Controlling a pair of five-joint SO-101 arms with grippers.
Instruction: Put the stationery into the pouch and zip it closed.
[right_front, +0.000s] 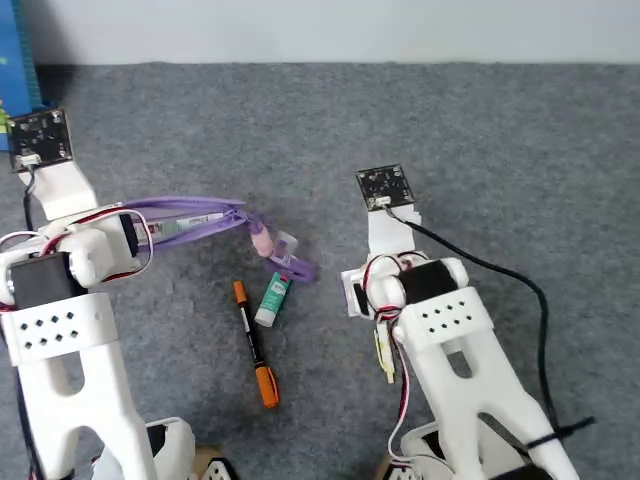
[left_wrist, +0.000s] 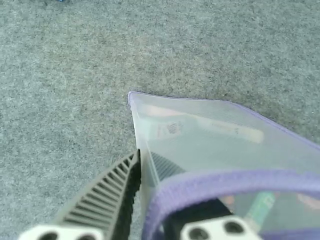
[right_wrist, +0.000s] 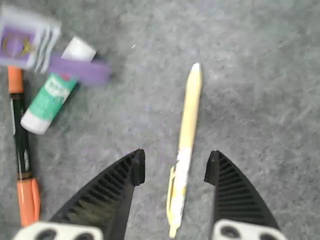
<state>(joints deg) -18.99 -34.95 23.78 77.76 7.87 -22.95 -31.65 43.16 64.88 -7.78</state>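
Grey carpet (right_wrist: 260, 75); yellow pen (right_wrist: 189, 115) lies lengthwise between spread right gripper (right_wrist: 175, 161) fingers (right_wrist: 107, 200).

The pouch (left_wrist: 210, 145) is clear with purple edging, the glue stick (right_wrist: 50, 100) green and white, the marker (right_front: 254, 345) orange and black, the pen (right_wrist: 186, 145) pale yellow, the table (right_front: 480, 130) speckled grey.

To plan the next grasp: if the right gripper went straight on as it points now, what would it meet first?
Most likely the yellow pen, lying on the grey mat between the open fingers of the right gripper; depth is unclear.
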